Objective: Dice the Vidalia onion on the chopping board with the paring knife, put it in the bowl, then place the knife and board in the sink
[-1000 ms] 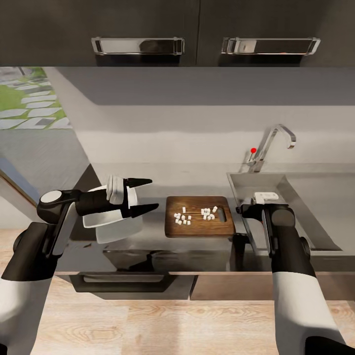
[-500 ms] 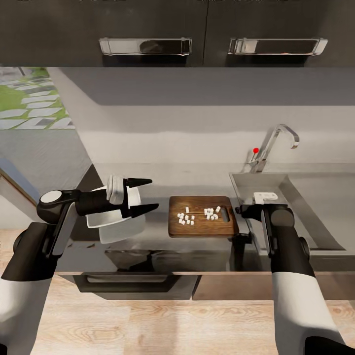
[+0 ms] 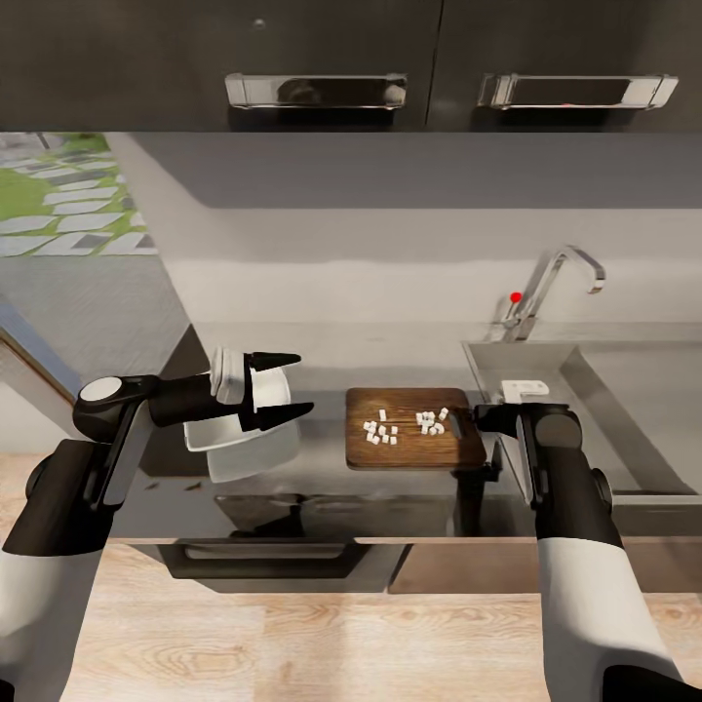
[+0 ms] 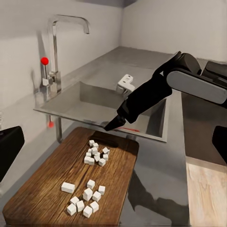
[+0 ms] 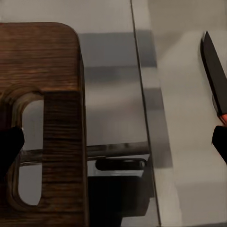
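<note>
White squarish bowl partly hidden behind spread left gripper. Diced onion cubes on dark wooden chopping board, tabletop. Right gripper at slot end; closure unclear. No legible labels.

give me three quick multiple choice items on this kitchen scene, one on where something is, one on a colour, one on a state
1. Where are the diced onion pieces?
A. in the bowl
B. on the chopping board
C. in the sink

2. What colour is the knob at the tap?
A. red
B. blue
C. green

3. How is the left tool?
A. shut on the knife
B. shut on the tap
C. open, holding nothing

Key: 1 B, the white cubes lie on the chopping board. 2 A, the knob shows as a red dot. 3 C, its fingers are spread apart above the white bowl, nothing between them.
</note>
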You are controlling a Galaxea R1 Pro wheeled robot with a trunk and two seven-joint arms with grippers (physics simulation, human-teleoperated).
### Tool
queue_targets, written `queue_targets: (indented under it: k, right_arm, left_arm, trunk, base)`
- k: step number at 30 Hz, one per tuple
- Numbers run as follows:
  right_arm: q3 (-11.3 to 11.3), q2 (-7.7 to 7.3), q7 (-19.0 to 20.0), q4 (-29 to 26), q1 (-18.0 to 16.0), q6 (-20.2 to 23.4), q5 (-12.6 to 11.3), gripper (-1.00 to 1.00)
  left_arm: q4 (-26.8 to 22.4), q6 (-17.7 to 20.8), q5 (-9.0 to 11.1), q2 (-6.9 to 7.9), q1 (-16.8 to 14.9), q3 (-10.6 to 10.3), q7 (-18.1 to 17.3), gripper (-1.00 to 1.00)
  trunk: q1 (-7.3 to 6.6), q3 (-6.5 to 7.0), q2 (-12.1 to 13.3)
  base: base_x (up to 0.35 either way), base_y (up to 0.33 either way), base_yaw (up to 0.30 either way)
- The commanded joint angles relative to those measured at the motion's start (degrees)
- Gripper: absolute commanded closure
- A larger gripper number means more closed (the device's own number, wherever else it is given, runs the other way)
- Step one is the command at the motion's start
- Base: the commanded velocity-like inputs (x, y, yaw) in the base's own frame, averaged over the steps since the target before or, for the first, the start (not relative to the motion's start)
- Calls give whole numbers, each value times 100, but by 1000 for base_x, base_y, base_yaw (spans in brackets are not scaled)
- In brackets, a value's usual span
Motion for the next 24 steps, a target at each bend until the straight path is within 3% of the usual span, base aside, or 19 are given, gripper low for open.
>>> queue_targets:
  k: [1, 4, 10, 24]
  right_arm:
    - [-13, 6, 58, -5, -6, 17, 60, -100]
    - [-13, 6, 52, 2, -7, 10, 63, -100]
    - [-13, 6, -394, 420, -79, -19, 62, -100]
    - [-15, 6, -443, 444, -98, -12, 60, -100]
  left_arm:
    - [2, 57, 37, 6, -6, -7, 1, -100]
    - [2, 57, 37, 6, -5, -7, 1, -100]
    - [2, 57, 37, 6, -8, -7, 1, -100]
    - [3, 52, 37, 6, -6, -15, 1, -100]
  trunk:
    - [3, -10, -11]
    - [3, -10, -11]
    - [3, -10, -11]
    - [3, -10, -11]
  base:
    - [0, 90, 0]
    - [0, 53, 0]
    - [0, 3, 0]
    - [0, 0, 0]
